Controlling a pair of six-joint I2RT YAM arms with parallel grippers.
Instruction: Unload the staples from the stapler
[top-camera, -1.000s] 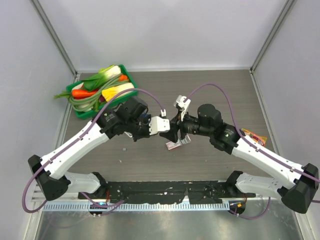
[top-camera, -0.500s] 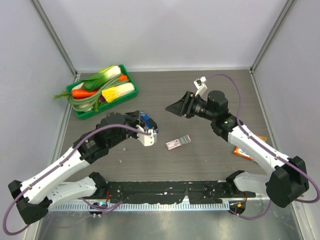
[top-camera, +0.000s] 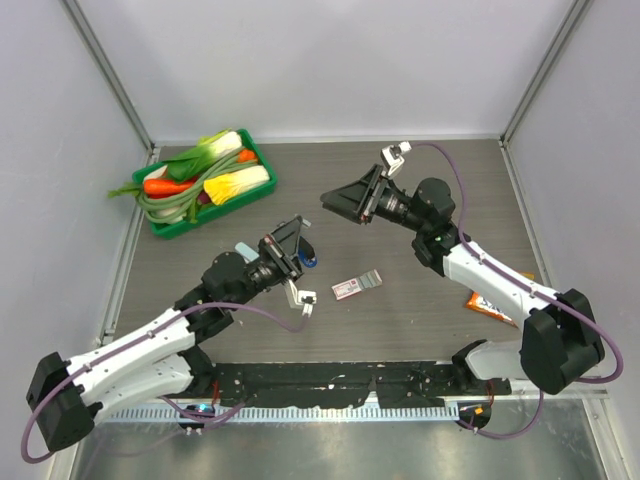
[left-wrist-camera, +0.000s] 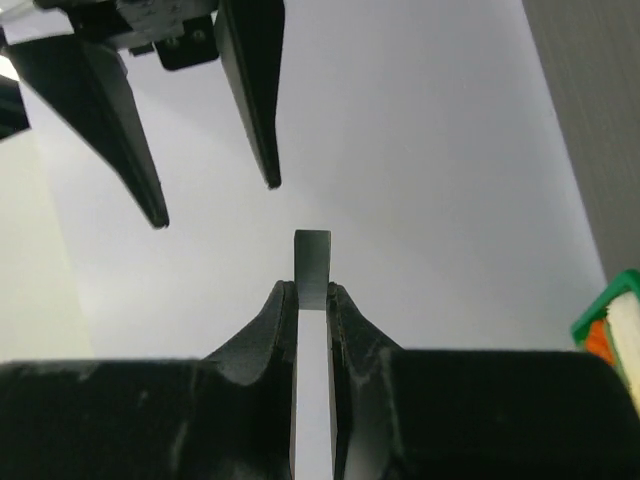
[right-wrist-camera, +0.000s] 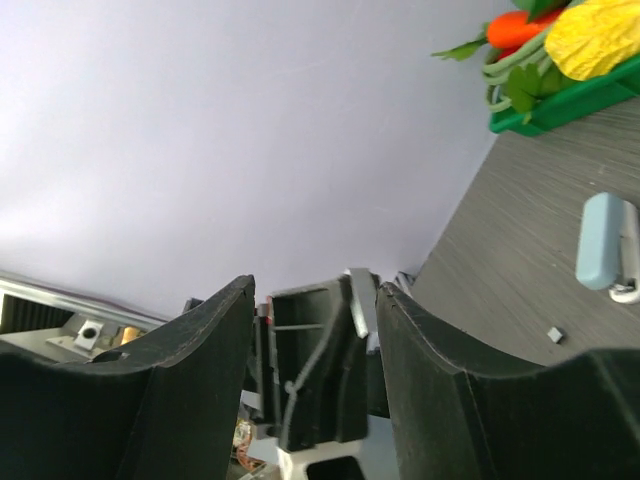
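My left gripper (left-wrist-camera: 311, 285) is shut on the staples (left-wrist-camera: 311, 255), a thin silvery-grey strip that sticks out past its tips. In the top view the left gripper (top-camera: 297, 224) is raised and tilted up toward the right gripper (top-camera: 330, 205). The right gripper is open and empty, with both fingers apart in the left wrist view (left-wrist-camera: 215, 200). Its own view looks between its spread fingers (right-wrist-camera: 315, 290) at the left gripper (right-wrist-camera: 310, 380) and the strip (right-wrist-camera: 360, 300). The light-blue and white stapler (right-wrist-camera: 605, 255) lies on the table, partly hidden under the left gripper in the top view (top-camera: 306, 259).
A flat red, white and grey packet (top-camera: 357, 285) lies at the table's middle. A green tray (top-camera: 160, 228) of vegetables stands at the back left. An orange packet (top-camera: 490, 303) lies under the right arm. A tiny grey bit (right-wrist-camera: 553, 335) lies near the stapler.
The two grippers, close together over the packet a second ago, have drawn apart. The left gripper has risen and tilted upward. The right gripper has lifted and moved toward the back with its jaws open.
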